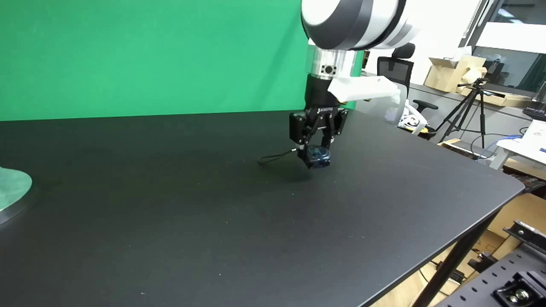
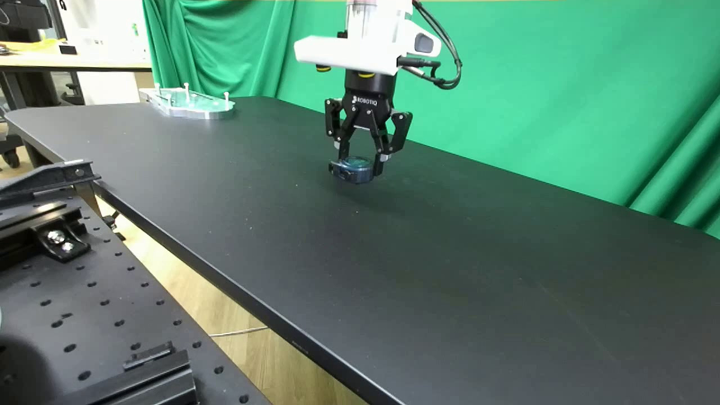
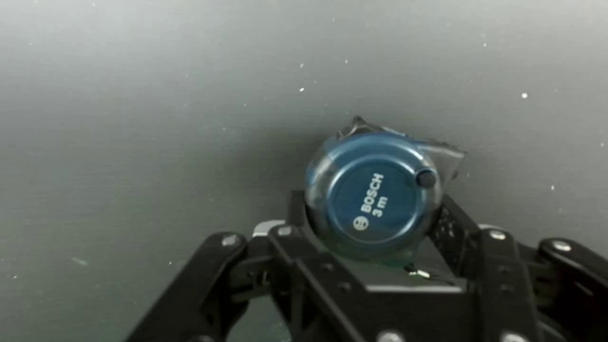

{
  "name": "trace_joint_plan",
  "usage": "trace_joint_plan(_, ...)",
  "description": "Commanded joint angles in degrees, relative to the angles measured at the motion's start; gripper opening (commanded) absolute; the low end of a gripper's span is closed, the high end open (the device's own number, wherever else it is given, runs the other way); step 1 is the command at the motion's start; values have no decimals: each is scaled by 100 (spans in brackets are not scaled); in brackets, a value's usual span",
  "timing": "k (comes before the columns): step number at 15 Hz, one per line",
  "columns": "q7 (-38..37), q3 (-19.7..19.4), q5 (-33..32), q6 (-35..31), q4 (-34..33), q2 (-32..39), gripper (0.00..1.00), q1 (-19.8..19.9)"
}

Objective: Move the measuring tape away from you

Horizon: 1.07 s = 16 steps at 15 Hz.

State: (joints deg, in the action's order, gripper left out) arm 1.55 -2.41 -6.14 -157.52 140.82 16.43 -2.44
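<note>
The measuring tape is a small dark blue-teal round case marked "BOSCH 3 m" in the wrist view [image 3: 375, 194]. It also shows in both exterior views [image 1: 319, 157] [image 2: 355, 170]. My gripper [image 3: 370, 209] points down with a finger against each side of the case, shut on it; it shows in both exterior views [image 1: 315, 151] [image 2: 360, 163]. A shadow lies under the case, which looks slightly above the black table [image 1: 192, 204]. A thin dark wrist strap [image 1: 275, 157] loops out to one side. The fingers hide parts of the case's sides.
A pale green plate [image 2: 191, 106] with upright pegs sits at one end of the table, and part of it shows in an exterior view [image 1: 13, 187]. A green backdrop [image 1: 149, 59] stands behind the table. A perforated metal plate [image 2: 84, 292] with black brackets lies beyond the table's edge.
</note>
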Motion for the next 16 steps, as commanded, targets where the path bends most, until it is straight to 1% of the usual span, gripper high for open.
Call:
trace_joint_plan(1, -33, 98, 258, 526, -424, -124, 42, 123)
trace_joint_plan(4, -17, 119, 415, 924, -909, 89, 42, 174)
trace_joint_plan(7, -48, 93, 403, 1144, -1320, 333, 42, 181)
trace_joint_plan(11, -142, 26, 328, 1179, -1700, 657, 42, 164)
trace_joint_plan(16, -40, 5, 357, 1140, -1917, 916, 42, 265)
